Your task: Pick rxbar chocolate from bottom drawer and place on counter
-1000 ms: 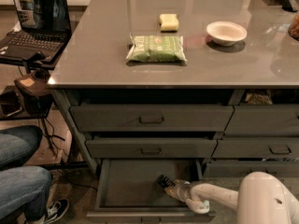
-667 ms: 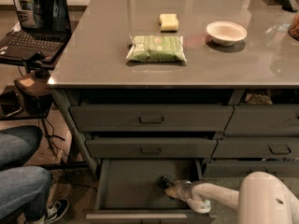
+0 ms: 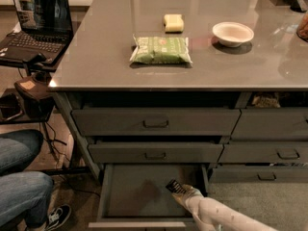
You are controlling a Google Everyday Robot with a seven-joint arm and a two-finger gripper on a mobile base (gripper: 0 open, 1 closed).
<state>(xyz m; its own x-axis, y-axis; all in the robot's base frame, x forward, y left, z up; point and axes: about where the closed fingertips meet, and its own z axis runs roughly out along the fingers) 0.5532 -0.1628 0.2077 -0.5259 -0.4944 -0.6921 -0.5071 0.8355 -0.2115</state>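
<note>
The bottom drawer [image 3: 139,196] is pulled open, with a plain grey floor. My gripper [image 3: 182,192] reaches into its right side on the white arm [image 3: 226,218] coming from the lower right. It is shut on the rxbar chocolate [image 3: 173,186], a small black bar with pale lettering, held tilted at the gripper's tip above the drawer floor. The counter [image 3: 96,57] is the glossy grey top above the drawers.
On the counter lie a green packet [image 3: 160,50], a yellow block [image 3: 173,22] and a white bowl [image 3: 233,33]. A laptop [image 3: 36,23] sits on a side stand at the left. A seated person's legs [image 3: 21,186] are at the lower left. Two handled drawers [image 3: 155,122] sit above.
The gripper has risen but stays in the right side of the bottom drawer with the black bar at its tip.
</note>
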